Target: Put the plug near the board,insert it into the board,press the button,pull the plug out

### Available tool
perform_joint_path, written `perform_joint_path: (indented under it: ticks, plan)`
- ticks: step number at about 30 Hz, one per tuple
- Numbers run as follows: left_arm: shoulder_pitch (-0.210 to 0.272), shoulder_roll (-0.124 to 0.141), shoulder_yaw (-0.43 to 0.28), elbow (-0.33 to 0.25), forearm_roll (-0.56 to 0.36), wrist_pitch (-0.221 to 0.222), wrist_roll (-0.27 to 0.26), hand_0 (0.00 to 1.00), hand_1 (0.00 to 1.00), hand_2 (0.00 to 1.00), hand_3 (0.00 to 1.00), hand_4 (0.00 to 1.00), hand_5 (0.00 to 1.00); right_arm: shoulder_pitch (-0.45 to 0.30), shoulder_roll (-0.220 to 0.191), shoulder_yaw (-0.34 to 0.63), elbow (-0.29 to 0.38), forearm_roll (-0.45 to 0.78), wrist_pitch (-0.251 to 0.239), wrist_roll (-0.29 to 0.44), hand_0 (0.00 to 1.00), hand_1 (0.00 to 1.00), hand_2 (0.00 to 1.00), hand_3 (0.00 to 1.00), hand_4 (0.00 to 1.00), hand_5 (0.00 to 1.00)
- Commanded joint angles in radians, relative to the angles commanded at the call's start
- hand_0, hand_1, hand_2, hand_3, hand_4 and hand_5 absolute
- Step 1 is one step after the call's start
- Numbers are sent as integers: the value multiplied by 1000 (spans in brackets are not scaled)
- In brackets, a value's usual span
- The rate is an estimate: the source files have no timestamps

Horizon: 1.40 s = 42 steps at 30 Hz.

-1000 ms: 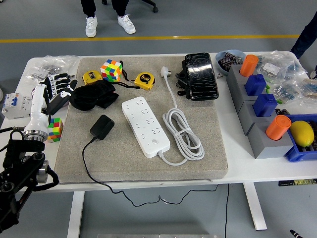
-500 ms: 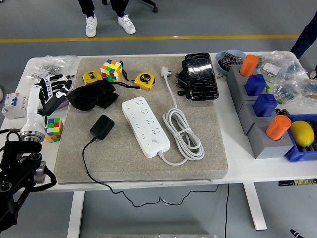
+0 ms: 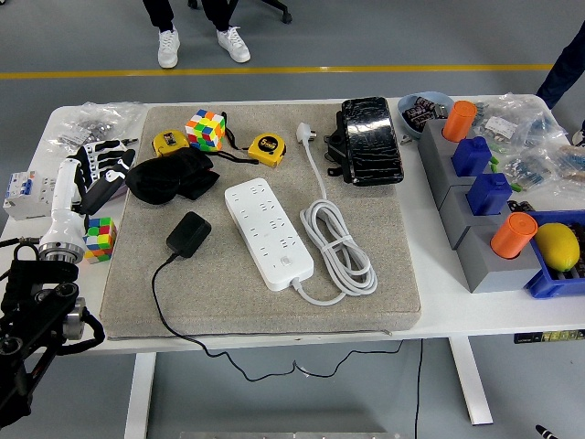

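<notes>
Fingers (image 3: 108, 157) of your left hand (image 3: 99, 169) are hanging spread and empty by the table's (image 3: 430, 306) left edge, away from the black plug (image 3: 188, 232).

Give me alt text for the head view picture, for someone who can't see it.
A white power strip lies on a grey mat, a black plug adapter beside it, unplugged. The robot's left hand hovers open at the table's left edge.

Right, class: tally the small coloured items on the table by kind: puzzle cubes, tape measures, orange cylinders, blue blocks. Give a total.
Puzzle cubes: 2
Tape measures: 2
Orange cylinders: 2
Blue blocks: 2
Total: 8
</notes>
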Motion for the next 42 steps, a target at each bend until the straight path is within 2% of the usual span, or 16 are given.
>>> perform_joint_path:
  ticks: [42]
  plan:
    - [12, -1, -30, -28, 17, -12, 27, 596, 647, 633, 666, 883, 546, -1, 8, 26, -2, -8, 2, -15, 570, 639, 602, 537, 919, 474]
